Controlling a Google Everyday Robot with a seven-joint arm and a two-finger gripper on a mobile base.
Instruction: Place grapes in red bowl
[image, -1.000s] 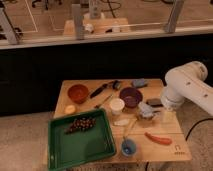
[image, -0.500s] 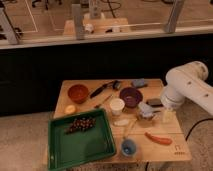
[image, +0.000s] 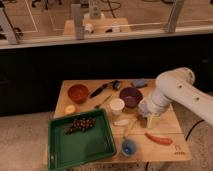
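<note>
Pale wooden table (image: 167, 127): stands in front of a dark low wall and carries everything listed below.

Flat green plastic tray (image: 75, 150): fills the table's front left corner.

Elongated bunch of small dark purple-brown grapes (image: 80, 125): lies inside the green plastic tray, close to its back rim, well apart from the gripper and outside every bowl.

Round reddish-orange bowl (image: 78, 93) with a darker inside: rests upright at the back left of the table, just behind the tray.

Small round yellow fruit (image: 70, 109): sits between that bowl and the tray's back left corner.

Long black-handled utensil (image: 102, 90): lies slantwise between the reddish-orange bowl and the dark purple bowl (image: 130, 97) of similar size, which sits near the middle of the back half.

Small white cup (image: 116, 106): stands just in front and left of the dark purple bowl.

Blue-grey object (image: 139, 83): lies at the back edge, behind the purple bowl; cannot tell what kind.

Small blue cup (image: 129, 147): stands at the front edge, just right of the tray.

Slim orange-red vegetable (image: 158, 139): lies flat to the right of the blue cup.

Bulky white robot arm (image: 180, 92): reaches in from the right and bends down toward the tabletop.

Two-finger gripper (image: 151, 120): hangs at the arm's end, well above the right half of the table, just in front and right of the purple bowl. Points downward with its jaws spread wide and pinches nothing that shows.
</note>
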